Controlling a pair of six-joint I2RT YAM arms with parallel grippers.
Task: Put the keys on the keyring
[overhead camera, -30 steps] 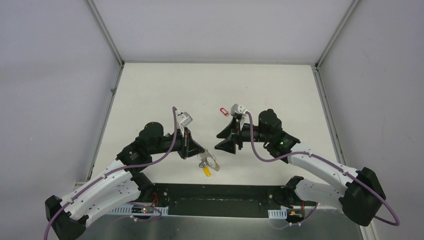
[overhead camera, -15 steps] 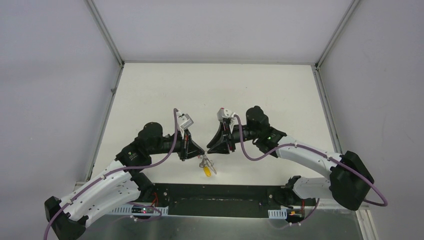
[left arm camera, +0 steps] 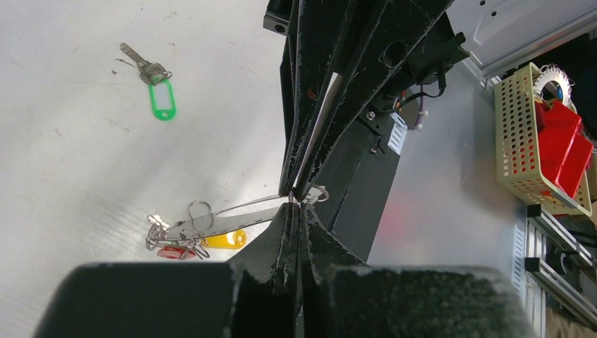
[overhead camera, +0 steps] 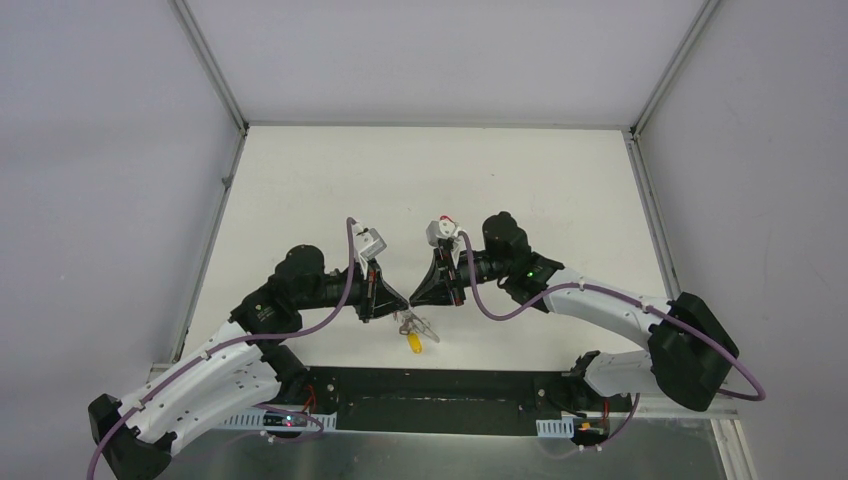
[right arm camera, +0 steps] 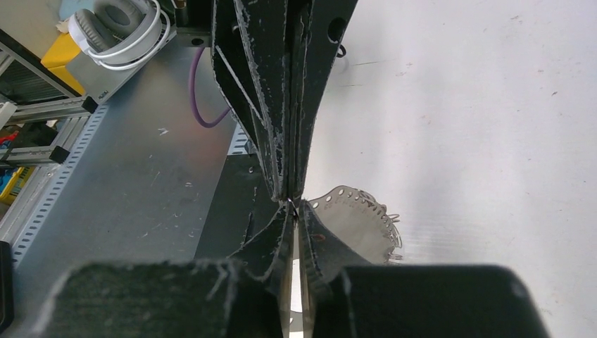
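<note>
Here, lower centre in the overhead view, the left tool [overhead camera: 400, 304] is pinched tight on the keyring [left arm camera: 239, 206], keys [left arm camera: 169, 236] hanging from it, likely steadying it for the fully closed right tool [overhead camera: 414, 297] meeting it tip to tip, its contents unclear.

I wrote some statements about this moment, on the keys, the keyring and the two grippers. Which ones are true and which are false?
1. A green-tagged key lies alone on the table, apart from the keyring. True.
2. No gripper touches the keyring. False: the left gripper pinches its wire.
3. A yellow tag sits in the bunch at the keyring. True.
4. The two grippers are far apart. False: the right gripper meets the left one tip to tip.
5. The right gripper is wide open. False: its fingers are closed together.
</note>
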